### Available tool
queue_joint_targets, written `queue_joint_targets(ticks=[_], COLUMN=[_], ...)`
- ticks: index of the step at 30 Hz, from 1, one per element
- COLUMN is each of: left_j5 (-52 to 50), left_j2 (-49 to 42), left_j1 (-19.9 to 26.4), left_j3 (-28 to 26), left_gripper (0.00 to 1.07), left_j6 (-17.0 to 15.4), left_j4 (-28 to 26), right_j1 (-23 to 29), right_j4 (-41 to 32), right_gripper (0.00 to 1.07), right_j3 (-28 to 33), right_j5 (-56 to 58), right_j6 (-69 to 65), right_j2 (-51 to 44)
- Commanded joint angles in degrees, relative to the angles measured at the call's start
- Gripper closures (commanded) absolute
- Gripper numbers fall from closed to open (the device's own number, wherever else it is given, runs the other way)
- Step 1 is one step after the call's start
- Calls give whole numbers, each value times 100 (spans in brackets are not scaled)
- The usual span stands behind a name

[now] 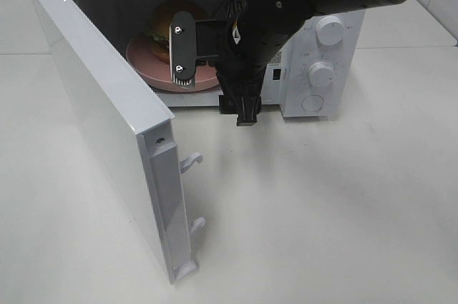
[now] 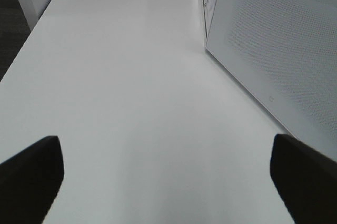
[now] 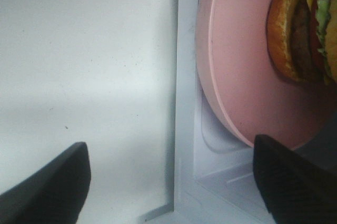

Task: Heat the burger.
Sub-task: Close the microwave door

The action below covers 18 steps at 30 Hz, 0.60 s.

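Inside, burger (image 3: 303, 29) on plate (image 3: 237, 50), right hand (image 3: 171, 182) near

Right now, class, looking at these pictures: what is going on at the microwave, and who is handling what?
The burger sits on a pink plate inside the microwave, whose door stands wide open. The right tool is open at the oven's mouth, in front of the plate, gripping nothing. The left tool is open too, over bare table beside the door. The door is not yet shut.
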<state>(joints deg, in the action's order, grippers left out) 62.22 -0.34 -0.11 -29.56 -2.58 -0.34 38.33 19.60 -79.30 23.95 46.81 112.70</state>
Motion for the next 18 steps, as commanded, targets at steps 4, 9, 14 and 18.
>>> queue_joint_targets(ticks=[4, 9, 14, 18], left_j5=[-97, -97, -97, -97], left_j2=[-92, -92, -92, -92], left_j1=[-40, -40, -40, -40], left_j3=[-6, -6, -6, -6], left_gripper=[6, 6, 6, 6], left_j6=[6, 6, 6, 6], left_j4=[-11, -11, -11, -11], right_j1=[-17, -17, -17, -17], right_j4=[23, 23, 17, 6], right_gripper=[27, 29, 31, 31], right_j3=[619, 1152, 1524, 1742], right_j5=[-69, -97, -86, -86], right_j6=[-172, -814, -1902, -2532], right_j2=[-625, -1220, -1690, -1994])
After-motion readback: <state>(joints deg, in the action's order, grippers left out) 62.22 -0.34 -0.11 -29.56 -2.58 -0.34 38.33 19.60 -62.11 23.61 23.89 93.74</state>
